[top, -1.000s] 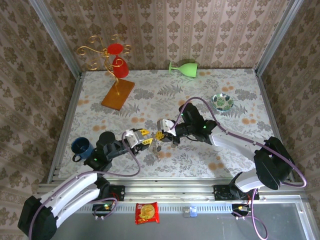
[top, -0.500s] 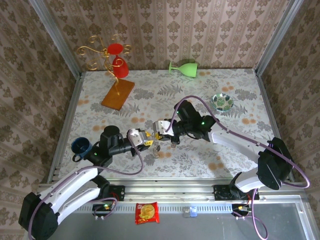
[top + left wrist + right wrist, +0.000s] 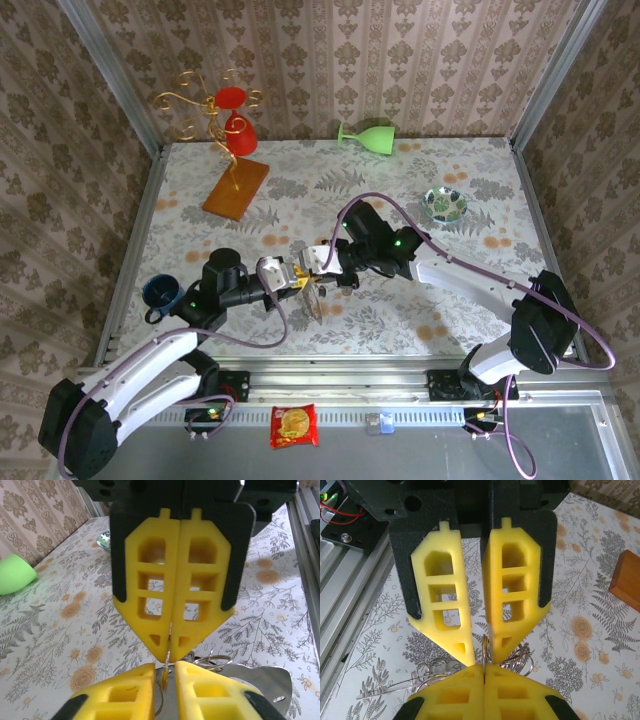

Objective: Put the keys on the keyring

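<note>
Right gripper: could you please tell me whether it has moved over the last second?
Yes: the right gripper slid slightly left, away from the green-patterned dish.

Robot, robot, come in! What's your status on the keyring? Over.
Right pincer shut on thin wire ring. Left pincer nearly closed around same ring, small gap showing. Grey flat keyring below. Nothing blocking.

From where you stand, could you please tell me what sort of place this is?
Probably a robot test cell dressed like a home: brown damask wallpaper panels, a floral-print table top and a bare aluminium frame rail along the near edge.
</note>
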`<control>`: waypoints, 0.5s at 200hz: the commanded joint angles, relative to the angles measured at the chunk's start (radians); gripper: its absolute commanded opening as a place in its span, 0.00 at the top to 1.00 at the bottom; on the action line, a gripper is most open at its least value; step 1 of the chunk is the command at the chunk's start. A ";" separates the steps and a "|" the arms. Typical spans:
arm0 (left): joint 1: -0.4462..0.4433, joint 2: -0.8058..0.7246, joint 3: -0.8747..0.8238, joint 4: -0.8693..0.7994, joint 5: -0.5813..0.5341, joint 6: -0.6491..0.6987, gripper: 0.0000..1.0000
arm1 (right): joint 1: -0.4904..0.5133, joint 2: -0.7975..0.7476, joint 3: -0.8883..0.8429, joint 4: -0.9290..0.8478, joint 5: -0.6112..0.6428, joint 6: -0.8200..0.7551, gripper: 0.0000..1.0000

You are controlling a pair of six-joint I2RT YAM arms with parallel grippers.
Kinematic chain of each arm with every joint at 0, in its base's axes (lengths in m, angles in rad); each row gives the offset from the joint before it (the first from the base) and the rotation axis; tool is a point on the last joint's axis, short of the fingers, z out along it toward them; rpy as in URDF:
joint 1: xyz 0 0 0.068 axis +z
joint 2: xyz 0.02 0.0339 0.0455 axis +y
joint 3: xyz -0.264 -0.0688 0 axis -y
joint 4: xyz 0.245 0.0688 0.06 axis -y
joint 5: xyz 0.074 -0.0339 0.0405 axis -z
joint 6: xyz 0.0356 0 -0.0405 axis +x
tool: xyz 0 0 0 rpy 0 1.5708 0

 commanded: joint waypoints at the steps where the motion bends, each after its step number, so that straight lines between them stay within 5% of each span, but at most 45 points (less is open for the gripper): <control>1: 0.005 0.012 0.026 0.045 0.030 0.013 0.86 | 0.013 0.004 0.035 -0.014 -0.034 0.004 1.00; 38: 0.004 0.020 0.026 0.060 0.022 0.021 1.00 | 0.011 -0.011 0.023 -0.014 -0.057 0.025 1.00; 66: 0.004 0.010 0.015 0.082 0.017 0.021 1.00 | -0.079 -0.079 -0.080 0.137 -0.185 0.198 0.75; 100: 0.001 -0.003 -0.009 0.122 0.023 0.009 1.00 | -0.152 -0.167 -0.226 0.303 -0.246 0.298 0.70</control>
